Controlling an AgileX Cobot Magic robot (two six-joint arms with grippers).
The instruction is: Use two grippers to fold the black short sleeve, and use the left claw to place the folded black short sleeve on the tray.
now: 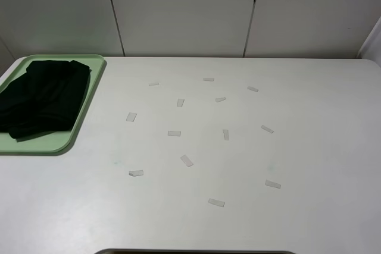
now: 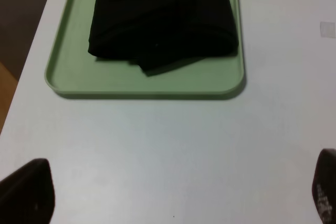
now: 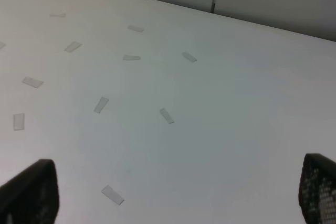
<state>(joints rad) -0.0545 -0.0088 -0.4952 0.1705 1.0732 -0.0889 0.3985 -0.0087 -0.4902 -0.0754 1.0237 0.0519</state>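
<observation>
Folded black cotton short sleeve (image 1: 41, 100) lies on the flat pale green plastic tray (image 1: 89, 105), inside its left rim; left gripper (image 2: 173, 192) and right gripper (image 3: 178, 192) both spread, empty; overhang risks slipping off.

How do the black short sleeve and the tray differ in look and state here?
The black short sleeve is black, soft and folded into a rumpled bundle; the tray is pale green, rigid and flat. The shirt lies on the tray, its left edge inside the rim; the tray sits on the table. Neither is gripped.
</observation>
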